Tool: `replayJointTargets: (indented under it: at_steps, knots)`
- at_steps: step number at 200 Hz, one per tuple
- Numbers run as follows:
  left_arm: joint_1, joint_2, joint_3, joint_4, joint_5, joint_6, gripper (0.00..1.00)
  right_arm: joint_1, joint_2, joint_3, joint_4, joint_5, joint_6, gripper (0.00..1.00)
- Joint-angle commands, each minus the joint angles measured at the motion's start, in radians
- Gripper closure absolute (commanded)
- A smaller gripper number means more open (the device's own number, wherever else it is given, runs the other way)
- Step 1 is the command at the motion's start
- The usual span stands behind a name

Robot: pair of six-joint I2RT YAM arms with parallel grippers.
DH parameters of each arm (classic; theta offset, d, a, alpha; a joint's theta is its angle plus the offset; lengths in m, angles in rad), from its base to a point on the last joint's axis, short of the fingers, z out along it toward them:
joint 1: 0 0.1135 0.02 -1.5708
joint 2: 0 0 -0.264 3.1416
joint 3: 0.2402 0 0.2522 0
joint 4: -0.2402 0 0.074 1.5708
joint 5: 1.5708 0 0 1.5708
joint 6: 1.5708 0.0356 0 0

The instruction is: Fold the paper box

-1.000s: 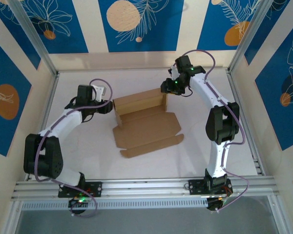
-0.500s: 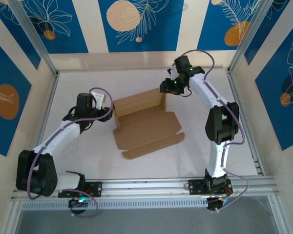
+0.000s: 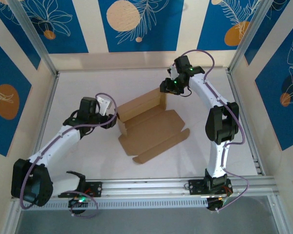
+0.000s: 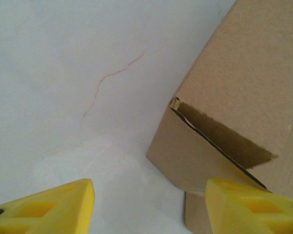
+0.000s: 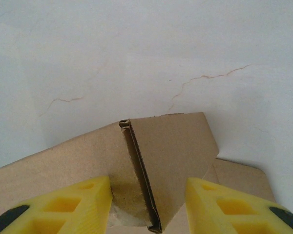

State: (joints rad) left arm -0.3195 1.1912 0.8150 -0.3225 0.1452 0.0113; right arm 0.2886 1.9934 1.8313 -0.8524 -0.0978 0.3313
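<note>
The paper box (image 3: 151,129) lies mid-table as a brown cardboard sheet, its back wall standing up and its front flaps flat. My left gripper (image 3: 113,119) is at the box's left end. In the left wrist view it (image 4: 151,212) is open, with bare table between the yellow fingers and the box corner (image 4: 234,87) by the right finger. My right gripper (image 3: 166,90) is at the back right corner. In the right wrist view its (image 5: 146,204) fingers close on the raised wall and the folded-in side flap (image 5: 176,156).
The white table (image 3: 88,87) has thin hairline cracks (image 4: 107,78). Metal frame posts and patterned walls close in the left, back and right sides. An aluminium rail (image 3: 146,187) with both arm bases runs along the near edge.
The box has swung about its back right corner, its left end coming nearer and its front flaps going right. The left arm followed it inward, and its jaws widened. The right arm stayed put.
</note>
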Motion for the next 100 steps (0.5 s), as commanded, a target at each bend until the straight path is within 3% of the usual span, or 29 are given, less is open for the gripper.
replayJointTargets:
  at_steps: [1, 36, 100]
  knots:
    - [-0.013, -0.053, -0.005, -0.05, -0.022, 0.026, 0.37, 0.005, 0.065, -0.045, -0.083, 0.045, 0.017, 0.55]
    - [-0.015, -0.087, -0.051, -0.01, 0.017, -0.043, 0.35, -0.021, 0.02, -0.114, -0.021, 0.03, 0.074, 0.58]
    - [-0.041, -0.172, -0.119, 0.123, -0.016, -0.372, 0.35, -0.035, -0.035, -0.207, 0.041, 0.036, 0.147, 0.59]
